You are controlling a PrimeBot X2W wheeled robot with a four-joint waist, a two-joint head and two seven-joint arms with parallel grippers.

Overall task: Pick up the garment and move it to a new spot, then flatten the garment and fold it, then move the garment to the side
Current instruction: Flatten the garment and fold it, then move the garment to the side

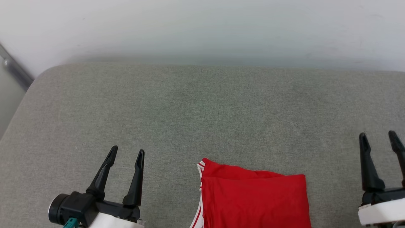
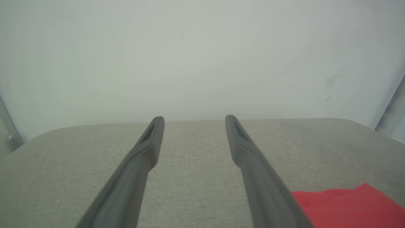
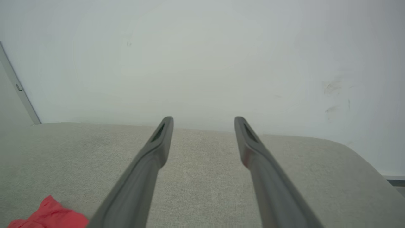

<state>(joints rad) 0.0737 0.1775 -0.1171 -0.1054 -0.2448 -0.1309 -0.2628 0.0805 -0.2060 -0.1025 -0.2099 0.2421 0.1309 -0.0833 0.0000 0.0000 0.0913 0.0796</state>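
rail (image 1: 14, 68): far left, a grey metal strip, smooth and dull, slanting along the pale wall (image 1: 202, 25).
left gripper (image 1: 128, 149): released, spread wide, clasping nothing. Two long black tapering fingers, matte, leaning a touch rightward over bare cushion, left of the garment and clear of it.
cushion (image 1: 202, 110): grey-green woven fabric, coarse weave, flat top, rounded far-left corner.
garment (image 1: 253, 199): lying on the cushion between the two grippers, right of centre, hard against the bottom of the head view. Folded into a tidy squarish packet, plain red, soft, lightly creased along the far fold.
garment heading: red-white striped trim down the left side, far-left corner poking toward the wall, far fold running left to right.
garment long axis: cannot tell, near part cut off by the picture's bottom edge.
right gripper (image 1: 377, 133): released as well, spread wide, empty. Same black tapered fingers, near upright, right of the garment with bare cushion between.
head view: striped trim and the packet's outline, seen from above.
left wrist view: left gripper (image 2: 194, 117) aimed at the wall, slotted fingertips plain, cushion weave close up, red corner of the garment (image 2: 348, 205) low right.
right wrist view: right gripper (image 3: 203, 117) likewise aimed at the wall, red scrap of the garment (image 3: 47, 215) low left, scuff marks (image 3: 332, 88) on the wall at right.
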